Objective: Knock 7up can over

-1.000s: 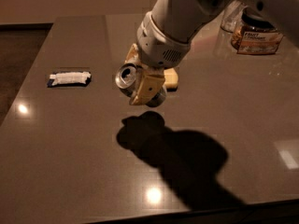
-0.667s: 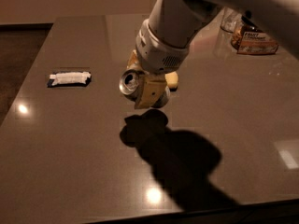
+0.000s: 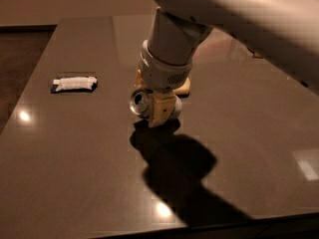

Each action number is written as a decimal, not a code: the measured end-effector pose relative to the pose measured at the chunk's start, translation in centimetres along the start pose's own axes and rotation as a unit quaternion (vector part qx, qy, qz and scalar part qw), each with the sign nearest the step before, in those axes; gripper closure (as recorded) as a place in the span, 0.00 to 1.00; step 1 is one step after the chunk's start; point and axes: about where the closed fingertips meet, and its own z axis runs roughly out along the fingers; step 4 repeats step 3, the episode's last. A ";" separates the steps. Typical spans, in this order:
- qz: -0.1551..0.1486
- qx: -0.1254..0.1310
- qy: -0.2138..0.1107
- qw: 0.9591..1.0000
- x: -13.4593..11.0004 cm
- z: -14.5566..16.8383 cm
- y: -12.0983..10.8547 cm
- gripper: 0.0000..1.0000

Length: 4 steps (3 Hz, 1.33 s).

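Note:
The 7up can [image 3: 141,103] is a small silver can, tipped on its side with its pull-tab top facing left toward the camera. It sits between the tan fingers [image 3: 162,111] of my gripper [image 3: 167,101], just above the dark table [image 3: 75,158] near its middle. The gripper is opening around the can; the can's body is mostly hidden behind the front finger. The white arm comes down from the upper right and covers the far right of the table.
A white wrapped snack packet [image 3: 75,83] lies on the table's left side. The table's left edge runs along the dark floor, and its front edge is at the bottom. The arm's shadow falls in front of the gripper.
The arm has lowered toward the table with the can still tipped in the gripper. The arm now covers the container that showed at the back right.

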 end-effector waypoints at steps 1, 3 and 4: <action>-0.012 -0.012 0.019 1.000 0.5 1.3 0.2 0.07; -0.016 -0.024 0.031 0.999 0.8 2.2 0.5 0.00; -0.016 -0.024 0.031 0.999 0.8 2.2 0.5 0.00</action>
